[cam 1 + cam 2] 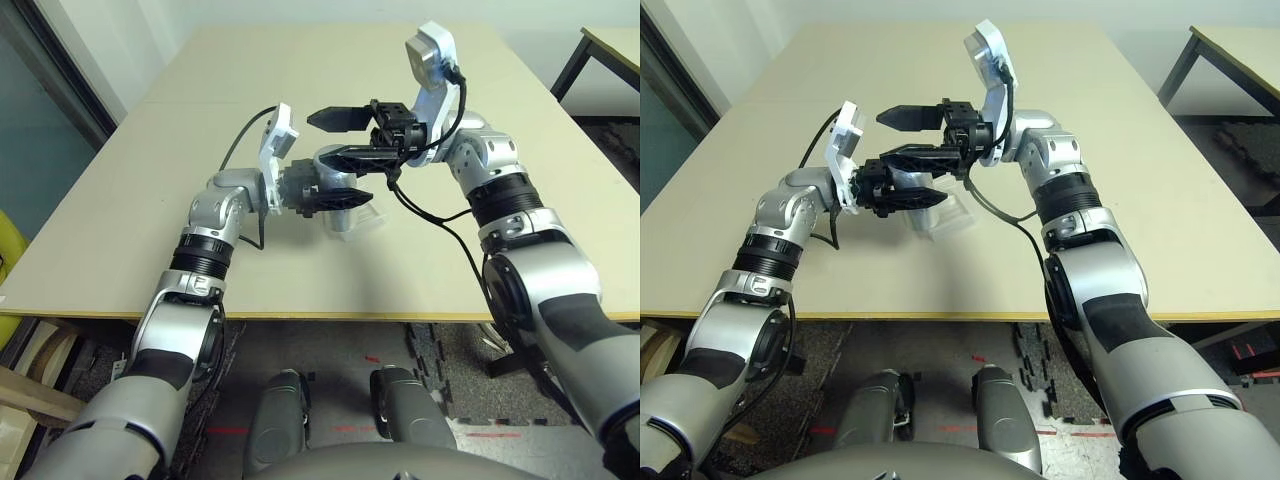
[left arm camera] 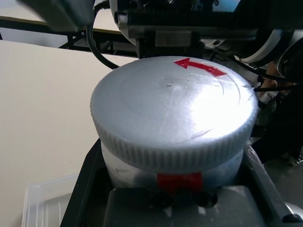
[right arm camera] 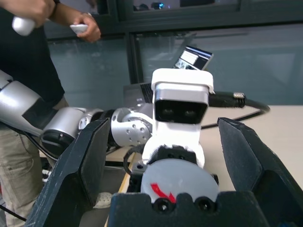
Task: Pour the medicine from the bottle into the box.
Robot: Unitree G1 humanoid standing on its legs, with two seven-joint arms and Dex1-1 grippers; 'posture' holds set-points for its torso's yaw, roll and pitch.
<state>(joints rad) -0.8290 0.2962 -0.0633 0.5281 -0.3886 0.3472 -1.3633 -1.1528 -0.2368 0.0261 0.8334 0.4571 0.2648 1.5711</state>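
**Bottle clamped in the left gripper, right gripper spread wide at the cap**

The left gripper (image 1: 335, 192) is clamped on the bottle (image 2: 175, 137). It points sideways toward the right gripper and holds the bottle above the table (image 1: 150, 200). In the left wrist view the bottle sits low between the two black fingers (image 2: 83, 189), close to the palm of this gripper. Its grey cap (image 2: 173, 111) is on, with a red arrow on its top, and a red mark shows on the side just under the cap's ribbed edge.

The right gripper (image 1: 345, 138) points toward the left one, and its two fingers stand wide apart. One finger is higher than the bottle and free in the air; the other is also free in the air. In the right wrist view the round cap (image 3: 182, 182) shows between the two open fingers (image 3: 83, 165), near the base of this gripper, and neither finger touches it there.

The box (image 1: 358, 222) lies on the table under the left gripper, just below and a little beyond its fingertips. It is clear plastic, and one corner of it (image 2: 45, 203) shows beside the left gripper's finger in the left wrist view. The medicine is not visible to me.

A person (image 3: 28, 56) stands behind the left arm in the right wrist view, with a white object in each hand.
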